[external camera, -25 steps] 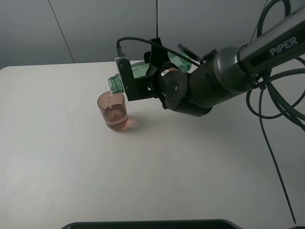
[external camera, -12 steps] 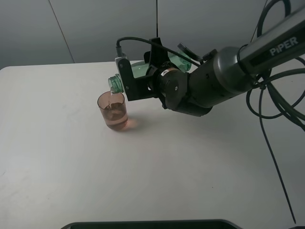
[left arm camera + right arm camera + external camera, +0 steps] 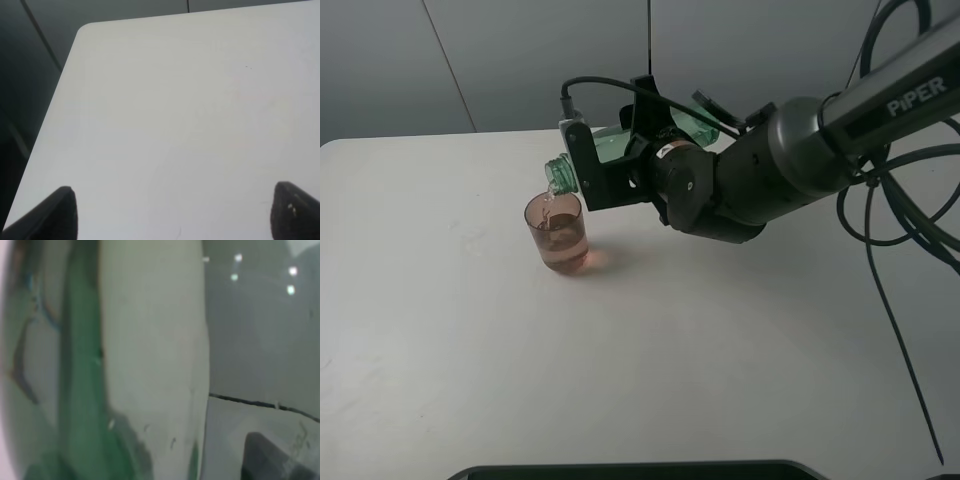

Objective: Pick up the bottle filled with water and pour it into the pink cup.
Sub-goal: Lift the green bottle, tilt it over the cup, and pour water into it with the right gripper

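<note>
Bottle [image 3: 560,177], one, tipped over one pink cup [image 3: 558,236], gripped by right end effector [image 3: 610,152], left end effector [image 3: 175,212] released.

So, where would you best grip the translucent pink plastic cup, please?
Probably mid-height on its straight wall, approaching level from the side away from the arm: the translucent pink plastic cup stands upright, handleless, part-filled, with the green-tinted bottle's neck over its rim.

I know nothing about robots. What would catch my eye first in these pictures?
The big dark arm reaching in from the right: its claw grips a green bottle tipped nearly flat. The bottle's mouth hangs just over a small pink cup standing on the white table, left of the claw, and water seems to trickle in.
</note>
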{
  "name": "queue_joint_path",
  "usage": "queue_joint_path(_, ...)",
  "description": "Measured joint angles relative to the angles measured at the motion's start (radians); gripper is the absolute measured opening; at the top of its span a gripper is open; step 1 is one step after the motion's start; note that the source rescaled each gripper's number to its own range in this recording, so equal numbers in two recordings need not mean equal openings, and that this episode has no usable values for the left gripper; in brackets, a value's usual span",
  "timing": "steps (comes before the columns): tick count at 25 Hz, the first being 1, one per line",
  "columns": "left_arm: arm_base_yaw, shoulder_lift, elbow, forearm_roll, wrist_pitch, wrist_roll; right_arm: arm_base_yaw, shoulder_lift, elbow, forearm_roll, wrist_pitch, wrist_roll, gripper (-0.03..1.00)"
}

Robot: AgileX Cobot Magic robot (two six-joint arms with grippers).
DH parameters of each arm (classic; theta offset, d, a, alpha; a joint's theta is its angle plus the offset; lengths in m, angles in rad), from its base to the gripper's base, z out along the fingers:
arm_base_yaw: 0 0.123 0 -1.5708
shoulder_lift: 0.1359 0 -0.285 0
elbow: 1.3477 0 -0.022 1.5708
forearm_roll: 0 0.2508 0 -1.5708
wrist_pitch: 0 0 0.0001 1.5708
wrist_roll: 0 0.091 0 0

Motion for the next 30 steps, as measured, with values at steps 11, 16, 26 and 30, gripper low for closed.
queue_joint_path(11, 0.000, 0.000, 0.000, 0.000, 0.000, 0.004, 0.000, -0.002, -0.001, 0.000, -0.004, 0.000, 0.00)
queue_joint_path(16, 0.000, 0.000, 0.000, 0.000, 0.000, 0.004, 0.000, -0.002, -0.001, 0.000, -0.004, 0.000, 0.00)
queue_joint_path(26, 0.000, 0.000, 0.000, 0.000, 0.000, 0.004, 0.004, -0.002, -0.002, 0.035, 0.004, 0.105, 0.00)
queue_joint_path(30, 0.000, 0.000, 0.000, 0.000, 0.000, 0.004, 0.004, -0.002, -0.002, 0.037, 0.002, 0.226, 0.00)
